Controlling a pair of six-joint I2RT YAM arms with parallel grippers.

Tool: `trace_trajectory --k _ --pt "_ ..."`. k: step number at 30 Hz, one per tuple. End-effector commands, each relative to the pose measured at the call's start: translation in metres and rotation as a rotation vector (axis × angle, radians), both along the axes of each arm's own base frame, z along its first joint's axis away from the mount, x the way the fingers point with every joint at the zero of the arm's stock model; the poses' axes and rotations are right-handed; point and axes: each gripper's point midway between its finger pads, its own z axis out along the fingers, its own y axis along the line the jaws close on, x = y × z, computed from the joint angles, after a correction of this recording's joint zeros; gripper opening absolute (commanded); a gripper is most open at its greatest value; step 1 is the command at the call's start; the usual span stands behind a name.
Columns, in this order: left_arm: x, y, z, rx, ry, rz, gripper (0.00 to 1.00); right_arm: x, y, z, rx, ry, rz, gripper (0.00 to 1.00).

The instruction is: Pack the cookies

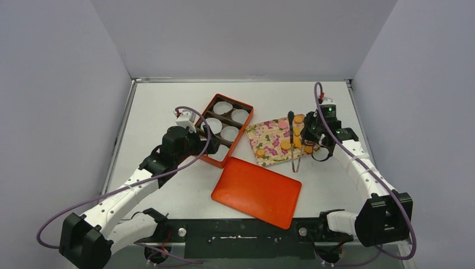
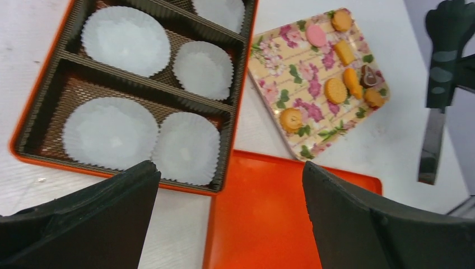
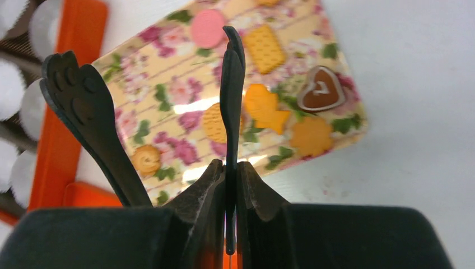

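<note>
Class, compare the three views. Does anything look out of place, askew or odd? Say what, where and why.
The tongs look odd. The right gripper is shut on only one leg, seen edge-on over the flowered tray; the paw-tipped other leg splays away, outside the grip. Held so, they probably cannot pinch the cookies.

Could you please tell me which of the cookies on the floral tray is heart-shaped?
The dark brown heart-shaped cookie with a paler rim; the rest are orange-yellow, bar one round pink cookie.
</note>
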Motion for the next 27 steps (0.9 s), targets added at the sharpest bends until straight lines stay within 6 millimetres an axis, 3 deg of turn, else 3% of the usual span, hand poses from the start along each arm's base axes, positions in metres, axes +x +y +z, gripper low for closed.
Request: trace_trajectory --k 1,10,16,27 --pt "0.004 -0.037 0.046 -0.216 -0.039 -0.085 0.97 0.007 0.048 0.03 0.009 -0.061 0.117 0.0" --pt "0.005 -0.077 0.071 -0.433 -0.046 -0.164 0.95 0.0 0.138 0.048 0.028 -0.085 0.296 0.0" --pt "0.005 -0.091 0.078 -0.552 -0.018 -0.151 0.92 -0.002 0.172 0.052 0.013 -0.097 0.34 0.0" --pt "0.01 -0.101 0.064 -0.622 0.024 -0.081 0.81 -0.014 0.218 0.069 0.043 -0.146 0.398 0.0"
